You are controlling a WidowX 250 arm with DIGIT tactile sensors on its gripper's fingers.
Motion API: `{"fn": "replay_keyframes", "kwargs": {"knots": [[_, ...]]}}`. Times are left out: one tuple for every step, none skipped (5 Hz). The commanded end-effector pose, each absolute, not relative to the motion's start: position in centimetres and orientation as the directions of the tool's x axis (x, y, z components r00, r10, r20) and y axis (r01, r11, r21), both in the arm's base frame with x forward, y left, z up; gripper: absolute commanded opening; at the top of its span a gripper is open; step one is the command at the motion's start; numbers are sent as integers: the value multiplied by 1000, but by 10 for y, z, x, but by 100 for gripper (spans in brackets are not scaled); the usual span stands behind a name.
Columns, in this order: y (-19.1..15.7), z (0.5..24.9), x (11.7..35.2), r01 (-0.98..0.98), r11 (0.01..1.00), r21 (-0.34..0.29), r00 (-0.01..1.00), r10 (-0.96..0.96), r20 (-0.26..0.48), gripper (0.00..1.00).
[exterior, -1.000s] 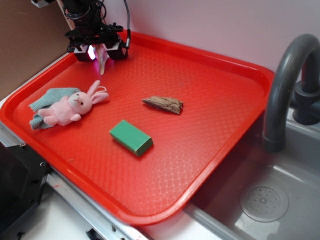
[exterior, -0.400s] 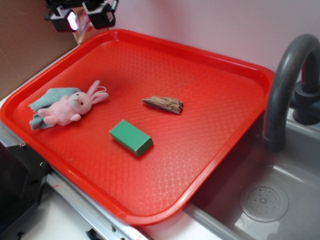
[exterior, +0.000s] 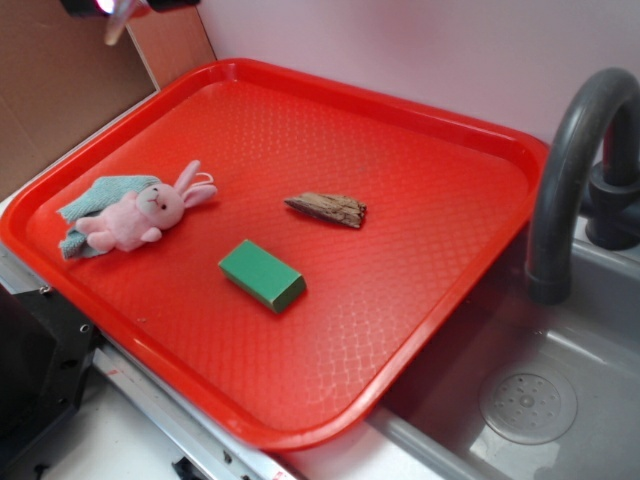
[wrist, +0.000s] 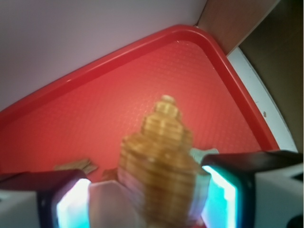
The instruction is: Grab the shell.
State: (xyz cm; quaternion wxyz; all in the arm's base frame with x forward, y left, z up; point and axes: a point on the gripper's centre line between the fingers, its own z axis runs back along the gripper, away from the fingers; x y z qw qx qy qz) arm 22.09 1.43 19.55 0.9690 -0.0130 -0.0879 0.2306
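The shell [wrist: 159, 161] is tan with cream ridges. In the wrist view it fills the gap between my gripper's [wrist: 149, 192] two jaws, spire pointing away from the camera, with the red tray [wrist: 95, 114] far below it. In the exterior view only the underside of my gripper [exterior: 125, 5] shows, at the top left edge of the picture, high above the tray's far left corner. The shell's pale tip [exterior: 114, 28] hangs under it. The gripper is shut on the shell.
On the red tray [exterior: 400, 100] lie a pink toy bunny [exterior: 140, 215] on a teal cloth [exterior: 95, 200], a flat brown wood piece [exterior: 328, 209] and a green block [exterior: 262, 274]. A grey faucet [exterior: 570, 170] and sink [exterior: 520, 400] stand to the right. A cardboard wall [exterior: 60, 90] is at the left.
My gripper has risen with the shell, from just above the tray's far left corner up and left to the top edge of the exterior view. The things on the tray have not moved.
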Motion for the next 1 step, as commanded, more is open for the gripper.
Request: {"fn": "replay_keyframes", "kwargs": {"knots": [[0, 204, 195, -459, 888, -27, 873, 457, 170, 0]]}}
